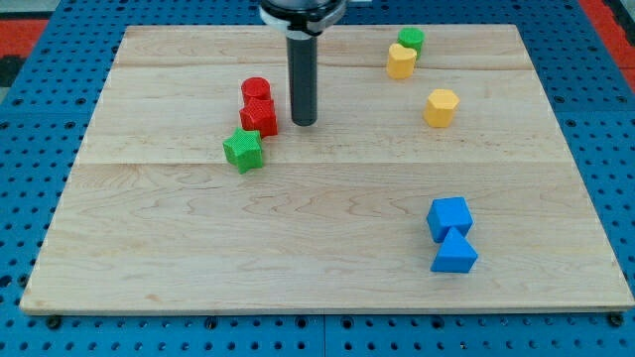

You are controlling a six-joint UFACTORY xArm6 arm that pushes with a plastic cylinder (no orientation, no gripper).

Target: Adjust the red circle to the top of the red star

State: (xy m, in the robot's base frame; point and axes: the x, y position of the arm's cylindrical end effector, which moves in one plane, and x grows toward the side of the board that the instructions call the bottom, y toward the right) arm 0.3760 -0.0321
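1. Sitting on the pale wooden board (327,258), toward its top-left part, the small red plastic cylinder (the red circle) (256,89) is found touching the top side of the red plastic star block (259,117); the pair is stacked in line w/ the board's top and bottom edges.
2. The dark straight rod is seen just beside the pair on the side facing the board's right edge; my tip (305,124) is planted level w/ the red star, apart from it by a narrow gap. No jaws exist on this rig, so no open/closed state applies – nothing is clamped, only pushing is possible.
3. The step in hand is judged to be the final trim: the circle already appears placed above the star, approx. centred, perhaps a touch toward the left edge.
4. If any move is called for next, a very light nudge is judged enough; otherwise the tip should be backed off toward the right edge w/o brushing the star.
5. A green plastic star block (243,150) is noted just below-left of the red star, nearly touching – a hard shove on the star could disturb it.
6. Other blocks lie well apart: a green cylinder (411,40) and yellow block (401,60) near the top-right corner, a yellow hexagonal block (442,106) below them, a blue cube (449,217) and blue triangular block (455,254) toward the bottom-right corner.
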